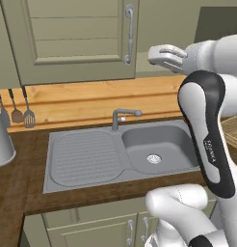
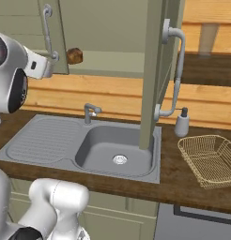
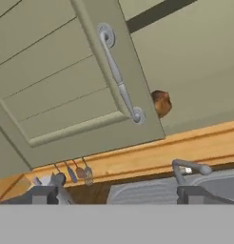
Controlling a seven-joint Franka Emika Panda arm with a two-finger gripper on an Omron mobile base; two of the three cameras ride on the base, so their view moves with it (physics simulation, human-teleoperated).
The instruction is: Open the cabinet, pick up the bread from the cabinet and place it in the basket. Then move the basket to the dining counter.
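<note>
The cabinet (image 1: 77, 38) has its left door shut, and its right door (image 2: 152, 70) stands swung out over the sink. The bread (image 2: 74, 56), a small dark-brown lump, sits on the pale shelf inside, just right of the left door's bar handle (image 2: 48, 33). In the hand view the bread (image 3: 160, 102) peeks out from behind that door's edge. My gripper (image 1: 158, 55) hovers open and empty in front of the cabinet opening, short of the bread; its fingertips (image 3: 43, 194) stand wide apart. The wicker basket (image 2: 209, 159) rests empty on the worktop right of the sink. The dining counter is out of view.
A grey sink (image 2: 112, 150) with a tap (image 2: 90, 112) lies below the cabinet. A soap dispenser (image 2: 182, 123) stands behind the basket. Utensils (image 1: 17, 108) hang on the wooden backsplash at the left, above a white canister (image 1: 2, 142). The open door's handle (image 2: 176, 70) juts out near the basket.
</note>
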